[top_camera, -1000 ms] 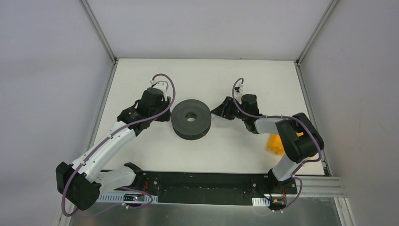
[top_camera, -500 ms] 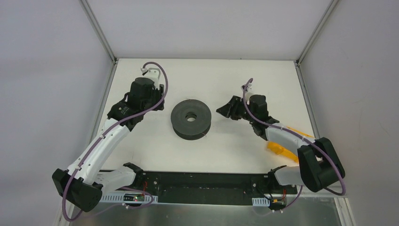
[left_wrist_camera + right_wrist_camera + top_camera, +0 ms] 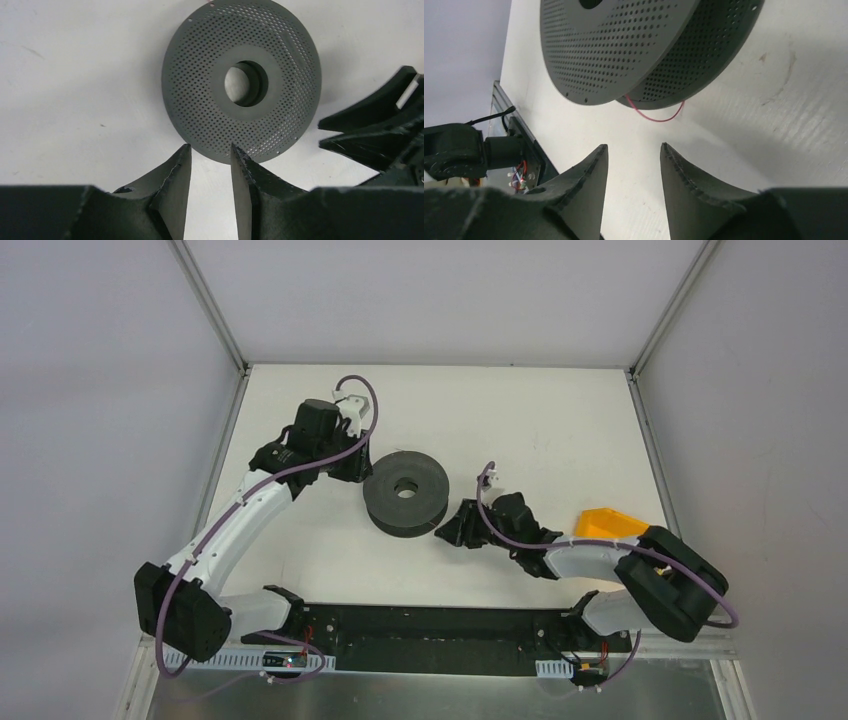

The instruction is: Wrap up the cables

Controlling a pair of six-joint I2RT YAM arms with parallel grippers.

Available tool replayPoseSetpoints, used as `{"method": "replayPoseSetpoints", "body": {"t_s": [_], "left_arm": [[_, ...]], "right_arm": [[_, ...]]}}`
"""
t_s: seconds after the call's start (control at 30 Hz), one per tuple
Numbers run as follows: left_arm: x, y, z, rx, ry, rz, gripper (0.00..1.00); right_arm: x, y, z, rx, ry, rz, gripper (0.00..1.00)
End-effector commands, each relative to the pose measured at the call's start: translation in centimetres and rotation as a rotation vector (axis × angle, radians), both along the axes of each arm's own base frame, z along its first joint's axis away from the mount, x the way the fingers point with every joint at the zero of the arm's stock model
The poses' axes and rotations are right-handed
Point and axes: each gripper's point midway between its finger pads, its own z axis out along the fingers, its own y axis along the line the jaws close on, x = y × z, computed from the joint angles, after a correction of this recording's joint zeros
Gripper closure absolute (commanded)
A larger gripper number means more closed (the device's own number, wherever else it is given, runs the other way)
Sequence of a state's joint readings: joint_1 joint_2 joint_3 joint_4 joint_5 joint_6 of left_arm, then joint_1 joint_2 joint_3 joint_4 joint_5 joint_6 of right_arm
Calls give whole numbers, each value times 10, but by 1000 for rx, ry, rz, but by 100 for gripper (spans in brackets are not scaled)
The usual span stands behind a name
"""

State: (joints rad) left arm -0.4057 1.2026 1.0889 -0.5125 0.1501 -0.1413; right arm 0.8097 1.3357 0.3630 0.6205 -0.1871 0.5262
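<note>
A dark grey two-flanged spool (image 3: pixel 405 492) lies flat in the middle of the white table. Beneath its rim, the right wrist view shows a short loop of the thin reddish cable (image 3: pixel 656 116) hanging out between the perforated flanges (image 3: pixel 624 50). My left gripper (image 3: pixel 352 468) sits at the spool's upper-left edge. Its jaws are open and empty, with the tips (image 3: pixel 211 148) just short of the flange (image 3: pixel 242 80). My right gripper (image 3: pixel 447 532) is low at the spool's front right, open (image 3: pixel 633 146) with nothing between the fingers, a little short of the cable loop.
An orange bin (image 3: pixel 610 524) stands at the right, behind my right arm. The black base rail (image 3: pixel 430 625) runs along the near edge. Grey walls close in the table on three sides. The right gripper's fingers (image 3: pixel 370 130) show in the left wrist view beside the spool.
My right gripper swung from the spool's right side round to its front right and dropped low. My left gripper pulled back to the upper left, then returned to the spool's rim.
</note>
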Motion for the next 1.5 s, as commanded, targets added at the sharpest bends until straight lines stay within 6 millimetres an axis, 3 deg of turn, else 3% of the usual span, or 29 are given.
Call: {"method": "replayPoseSetpoints", "body": {"t_s": [0.0, 0.23, 0.37, 0.63, 0.97, 1.3, 1.47], "left_arm": [[-9, -28, 4, -111, 38, -119, 68], [-12, -39, -27, -129, 140, -159, 70], [-12, -39, -45, -108, 191, -157, 72], [-9, -32, -59, -61, 222, -133, 72], [-11, -26, -72, -10, 271, -119, 73], [-12, -24, -77, 5, 298, -117, 73], [-12, -23, -77, 12, 297, -118, 73]], "right_arm": [[22, 17, 17, 98, -100, -44, 57], [27, 34, -2, 159, -68, -63, 66], [39, 28, -12, 106, -108, -112, 72], [58, 8, -22, -41, -207, -182, 73], [75, -1, -14, -148, -320, -198, 72], [108, -16, -10, -180, -352, -245, 71], [104, -8, -3, -140, -352, -187, 70]]}}
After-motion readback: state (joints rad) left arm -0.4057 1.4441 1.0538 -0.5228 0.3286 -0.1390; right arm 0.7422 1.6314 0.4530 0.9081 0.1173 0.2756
